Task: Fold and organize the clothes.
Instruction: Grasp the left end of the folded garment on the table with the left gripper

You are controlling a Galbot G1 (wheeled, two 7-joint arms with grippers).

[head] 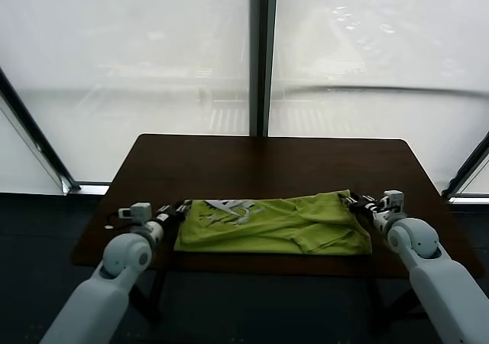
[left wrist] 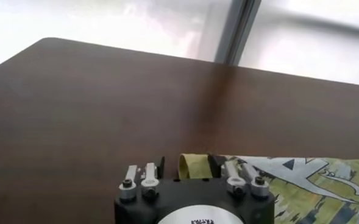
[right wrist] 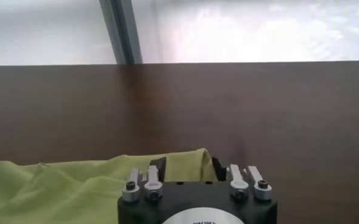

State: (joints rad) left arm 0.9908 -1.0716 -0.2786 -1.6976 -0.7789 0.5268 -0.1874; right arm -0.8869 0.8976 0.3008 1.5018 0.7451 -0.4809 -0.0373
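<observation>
Lying across the near half of the table, the shirt has been reduced to a low, wide band, so at least one fold looks done. The band is not neat: its near edge bulges, a flap overlaps toward the right end, and creases run through the middle. Judged from this, the lengthwise fold is in place or just being finished, while the crosswise folds that would bring it down to a compact stack and the final tidying remain.

The long axis of the shirt runs left to right, parallel to the table's near edge. The white-grey print faces up at the robot's left end; which end holds the collar cannot be made out.

The left gripper sits at the shirt's left end with a tab of green fabric between its fingers, and its jaws are still closing around that corner. The right gripper sits at the right end, and its wrist view shows a green fold rising between the fingers; it too is still closing on the cloth.
</observation>
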